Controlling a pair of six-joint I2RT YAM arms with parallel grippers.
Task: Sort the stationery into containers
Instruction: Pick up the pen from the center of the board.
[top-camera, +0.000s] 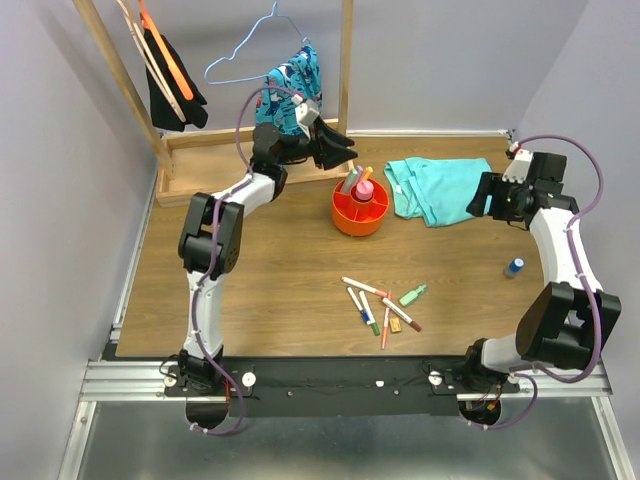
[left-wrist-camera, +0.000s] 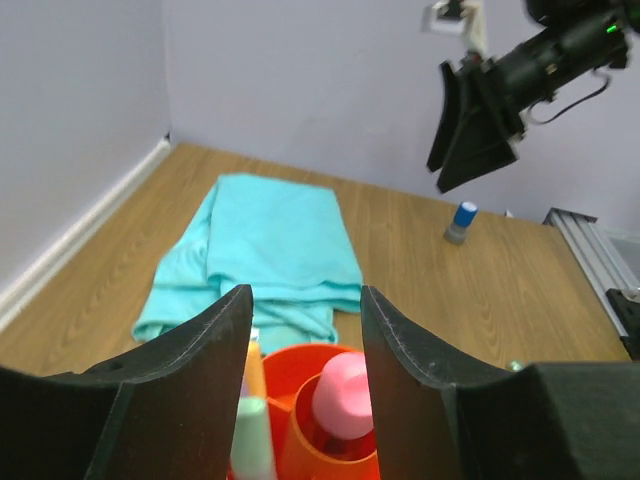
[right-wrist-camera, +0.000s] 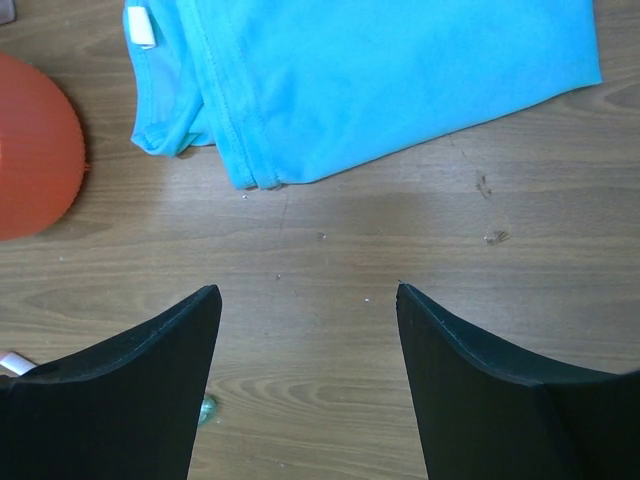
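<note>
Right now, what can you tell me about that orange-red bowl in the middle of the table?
The bowl is round and orange-red. It looks like smooth plastic, and inner dividers split it into compartments. It sits upright on the wooden table, just left of the teal cloth, with a narrow gap between them. A pink bottle stands in one compartment. Highlighters lean in another, poking above the rim. The left gripper hovers open just above it, not touching.

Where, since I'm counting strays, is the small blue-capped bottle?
In the top view the blue-capped bottle stands alone on the right side, just left of the right arm, below the teal cloth and well right of the pens.
</note>
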